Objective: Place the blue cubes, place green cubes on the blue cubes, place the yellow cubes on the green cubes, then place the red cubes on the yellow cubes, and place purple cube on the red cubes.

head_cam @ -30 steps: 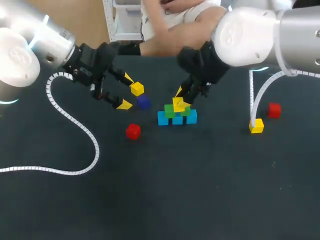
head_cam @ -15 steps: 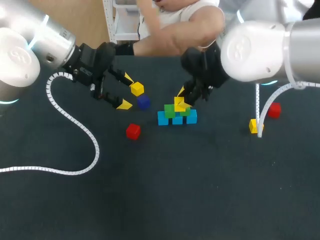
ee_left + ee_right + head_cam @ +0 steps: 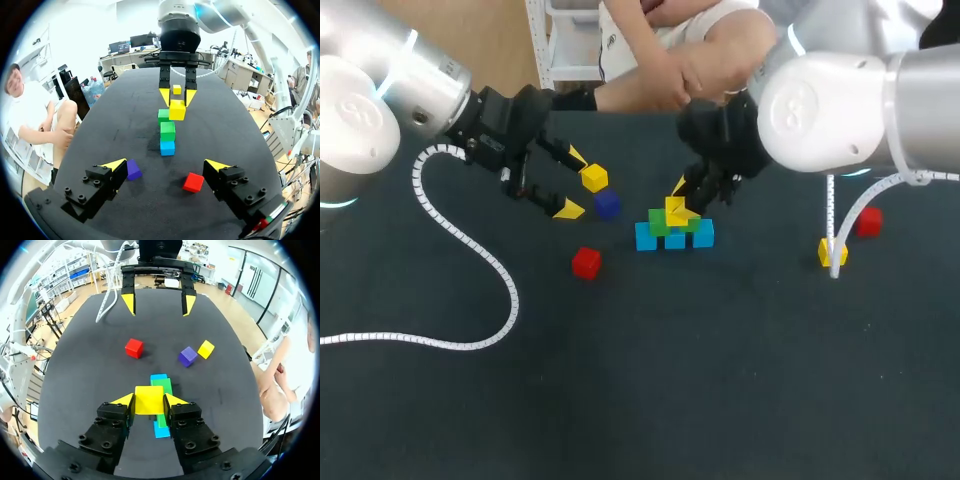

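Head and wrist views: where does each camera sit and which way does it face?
Head view: above, behind, looking down on the table; left arm, right arm enter from the sides.
Left wrist view: on the left arm, facing the cube stack and right gripper past its open left gripper.
Right wrist view: on the right arm, facing the opposite way; its gripper grips a yellow cube.
Shared: the stack, both grippers.

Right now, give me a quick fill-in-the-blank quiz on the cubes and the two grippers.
1. The right gripper is shut on a ____ cube.
2. The green cubes rest on ____ cubes.
3. The left gripper holds nothing; its fingers are ____.
Missing words: yellow; blue; open.
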Controlling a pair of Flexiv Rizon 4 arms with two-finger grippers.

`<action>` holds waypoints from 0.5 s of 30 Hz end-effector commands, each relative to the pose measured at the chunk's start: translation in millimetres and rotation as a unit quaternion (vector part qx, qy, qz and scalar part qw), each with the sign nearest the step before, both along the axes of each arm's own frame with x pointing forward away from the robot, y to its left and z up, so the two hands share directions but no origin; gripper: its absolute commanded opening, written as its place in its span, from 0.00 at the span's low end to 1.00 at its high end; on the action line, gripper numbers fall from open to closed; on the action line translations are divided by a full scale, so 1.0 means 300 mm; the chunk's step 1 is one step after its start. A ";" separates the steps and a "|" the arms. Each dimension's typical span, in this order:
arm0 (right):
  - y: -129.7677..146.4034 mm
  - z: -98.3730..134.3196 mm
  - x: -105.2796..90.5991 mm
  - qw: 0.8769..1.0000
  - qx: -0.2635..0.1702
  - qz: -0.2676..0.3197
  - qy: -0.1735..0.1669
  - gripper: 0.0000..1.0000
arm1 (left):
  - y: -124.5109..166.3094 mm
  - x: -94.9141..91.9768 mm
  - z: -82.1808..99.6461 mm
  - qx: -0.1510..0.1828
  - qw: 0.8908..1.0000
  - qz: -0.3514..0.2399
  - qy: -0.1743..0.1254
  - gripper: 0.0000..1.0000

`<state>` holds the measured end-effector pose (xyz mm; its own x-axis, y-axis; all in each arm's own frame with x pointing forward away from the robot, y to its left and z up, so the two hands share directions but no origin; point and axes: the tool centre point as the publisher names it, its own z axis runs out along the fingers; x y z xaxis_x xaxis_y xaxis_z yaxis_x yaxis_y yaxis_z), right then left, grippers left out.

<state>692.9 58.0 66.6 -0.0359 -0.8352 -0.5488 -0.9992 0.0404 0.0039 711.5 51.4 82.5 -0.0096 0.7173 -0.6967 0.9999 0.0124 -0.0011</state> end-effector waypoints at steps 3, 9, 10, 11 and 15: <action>0.005 -0.010 0.032 1.000 -0.003 0.002 0.006 0.00 | 0.000 0.007 -0.001 0.000 1.000 -0.002 0.002 1.00; 0.007 -0.010 0.043 1.000 -0.006 0.003 0.005 0.00 | 0.000 0.007 -0.001 0.000 1.000 -0.002 0.002 1.00; 0.007 -0.012 0.046 1.000 -0.006 0.003 0.005 0.00 | 0.000 0.007 -0.001 0.000 1.000 -0.002 0.002 1.00; 0.007 -0.014 0.048 1.000 -0.006 0.003 0.005 0.00 | 0.000 0.007 -0.001 0.000 1.000 -0.002 0.002 1.00; 0.002 -0.021 0.056 1.000 -0.006 0.000 0.006 0.00 | 0.000 0.007 -0.001 0.000 1.000 -0.002 0.002 1.00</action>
<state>707.5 58.6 61.5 -0.0406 -0.8421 -0.5377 -0.9991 0.0401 0.0126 711.5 51.4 82.5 -0.0097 0.7173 -0.6967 0.9999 0.0124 -0.0011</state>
